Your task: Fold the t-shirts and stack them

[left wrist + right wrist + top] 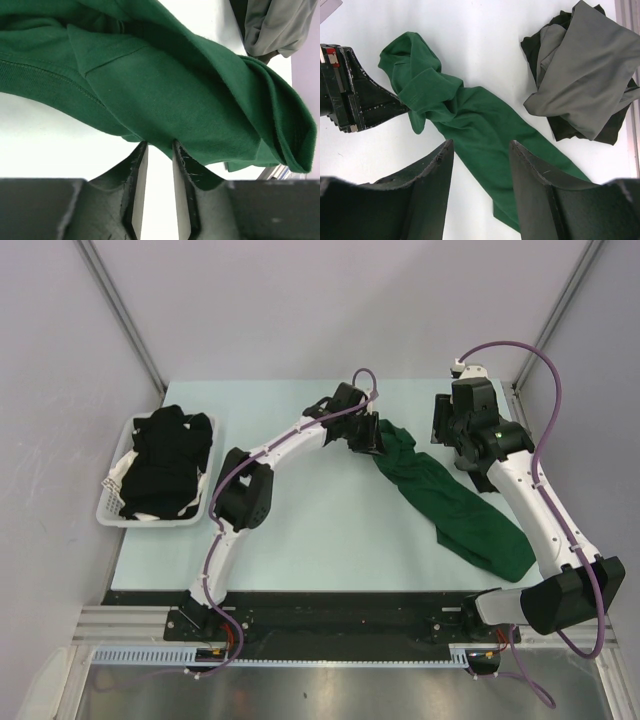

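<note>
A dark green t-shirt (pixel 450 505) lies stretched in a long diagonal band on the table (pixel 300 540), from the middle back to the front right. My left gripper (pixel 372 435) is at its far end. In the left wrist view the fingers (pixel 159 144) stand a narrow gap apart, with the green t-shirt's (pixel 165 85) edge draped across their tips. My right gripper (pixel 481 142) hangs open above the green t-shirt (pixel 480 120), touching nothing. A crumpled grey t-shirt (pixel 585 75) rests on a black one (pixel 570 131) at the back right.
A white slatted basket (pixel 110 502) at the left edge holds a heap of black t-shirts (pixel 165 465). The right arm (pixel 540 510) runs along the table's right side. Grey walls close in the back and both sides.
</note>
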Controlling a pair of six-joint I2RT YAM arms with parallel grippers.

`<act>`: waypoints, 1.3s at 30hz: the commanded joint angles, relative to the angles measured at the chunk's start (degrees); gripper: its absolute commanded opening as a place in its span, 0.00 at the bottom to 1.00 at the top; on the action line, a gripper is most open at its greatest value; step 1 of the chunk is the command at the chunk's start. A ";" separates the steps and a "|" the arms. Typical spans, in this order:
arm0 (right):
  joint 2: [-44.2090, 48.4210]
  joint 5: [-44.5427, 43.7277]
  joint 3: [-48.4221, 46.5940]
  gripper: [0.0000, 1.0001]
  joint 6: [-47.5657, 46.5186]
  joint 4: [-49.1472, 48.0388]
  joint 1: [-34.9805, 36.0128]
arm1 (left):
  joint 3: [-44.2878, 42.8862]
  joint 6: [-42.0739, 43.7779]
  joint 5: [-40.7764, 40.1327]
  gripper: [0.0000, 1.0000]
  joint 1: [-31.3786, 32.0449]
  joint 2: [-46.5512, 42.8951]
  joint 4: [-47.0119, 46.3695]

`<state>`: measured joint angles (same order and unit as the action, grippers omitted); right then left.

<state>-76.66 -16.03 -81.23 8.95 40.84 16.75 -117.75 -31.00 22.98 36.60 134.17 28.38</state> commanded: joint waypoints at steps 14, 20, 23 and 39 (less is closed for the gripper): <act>0.99 1.70 -0.15 0.53 -0.25 -1.90 -0.23 | -3.89 3.58 -7.33 0.00 -0.65 -2.07 1.94; 0.64 2.41 -0.15 0.53 0.10 -1.90 -0.23 | -3.01 5.95 -11.46 0.00 -2.32 -5.40 4.13; 0.37 2.58 -0.07 0.53 0.10 -1.90 -0.23 | -0.90 6.83 -14.28 0.00 -4.43 -8.57 5.01; -1.91 4.69 -0.15 0.53 0.81 -3.40 -0.14 | 12.19 10.27 -15.87 0.18 -13.14 -19.82 5.55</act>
<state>-78.48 -12.16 -81.23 9.21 39.99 16.75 -108.09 -21.26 3.46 21.32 115.28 34.81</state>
